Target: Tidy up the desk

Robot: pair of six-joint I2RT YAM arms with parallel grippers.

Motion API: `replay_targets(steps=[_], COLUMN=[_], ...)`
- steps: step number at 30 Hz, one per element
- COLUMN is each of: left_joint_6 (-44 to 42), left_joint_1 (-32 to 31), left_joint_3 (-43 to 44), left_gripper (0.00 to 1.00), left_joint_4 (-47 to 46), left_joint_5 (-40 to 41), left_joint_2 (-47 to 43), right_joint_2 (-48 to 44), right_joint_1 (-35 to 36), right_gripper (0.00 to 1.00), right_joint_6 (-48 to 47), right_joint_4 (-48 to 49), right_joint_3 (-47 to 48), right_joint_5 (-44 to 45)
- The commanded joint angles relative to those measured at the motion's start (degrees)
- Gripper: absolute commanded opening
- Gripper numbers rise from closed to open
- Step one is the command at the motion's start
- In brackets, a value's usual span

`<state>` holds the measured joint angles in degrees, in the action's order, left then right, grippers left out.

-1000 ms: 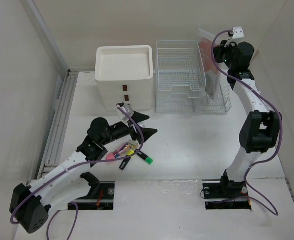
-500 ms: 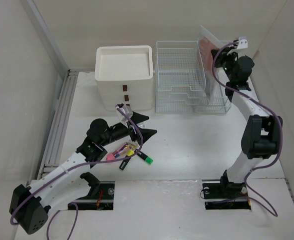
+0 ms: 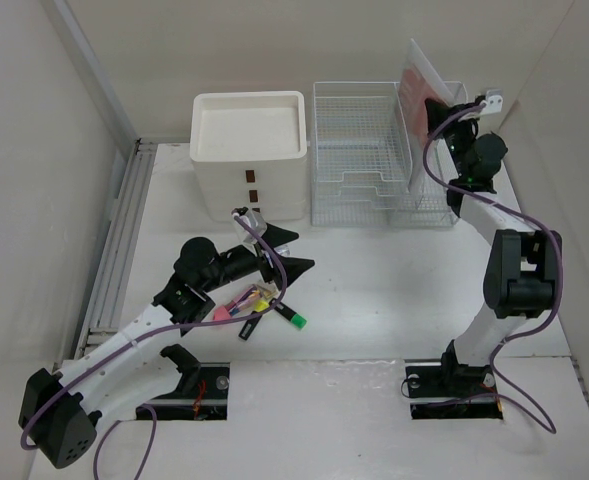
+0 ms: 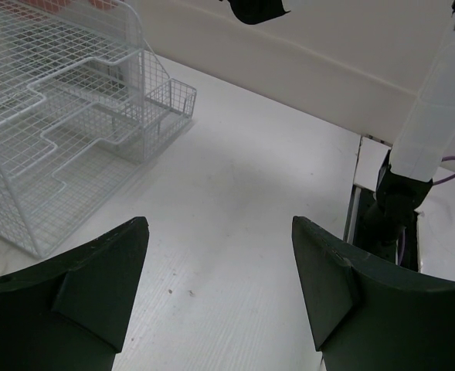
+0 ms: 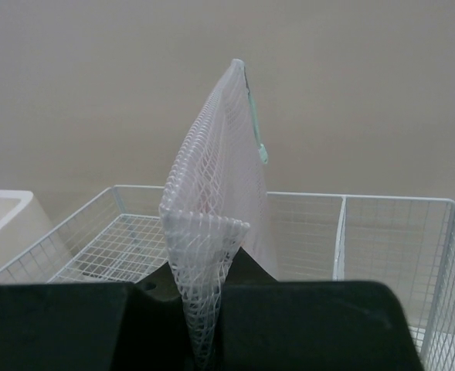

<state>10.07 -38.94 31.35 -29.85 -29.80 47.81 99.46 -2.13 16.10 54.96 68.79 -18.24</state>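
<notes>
Right gripper (image 5: pixel 204 309), clamped on a pouch (image 5: pixel 212 193) above the far-right rack (image 3: pixel 359 150); lowered askew, the pouch may snag on the wire rim. Left gripper (image 4: pixel 219 286) gapes over the table (image 3: pixel 394 290), near left.

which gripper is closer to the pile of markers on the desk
Left. The left gripper hovers open just past the markers, on their far side. The right gripper is far off at the back right, over the wire rack, shut on a mesh pouch.

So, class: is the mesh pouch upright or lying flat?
Upright: the mesh pouch stands on edge, rising vertically from the shut jaws of the right gripper.
</notes>
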Motion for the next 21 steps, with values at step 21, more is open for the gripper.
replay_targets(steps=[21], left_joint_6=[0.31], left_joint_1=[-0.26], left_joint_3=[0.29], left_gripper=[0.73], left_joint_4=[-2.76], left_joint_5=[-1.05], left_joint_2=[-0.44], right_joint_2=[3.37], right_joint_1=[-1.30], right_gripper=[0.00], right_joint_6=[-9.24], right_joint_4=[9.55], right_joint_3=[-0.86], right_joint_5=[-5.84])
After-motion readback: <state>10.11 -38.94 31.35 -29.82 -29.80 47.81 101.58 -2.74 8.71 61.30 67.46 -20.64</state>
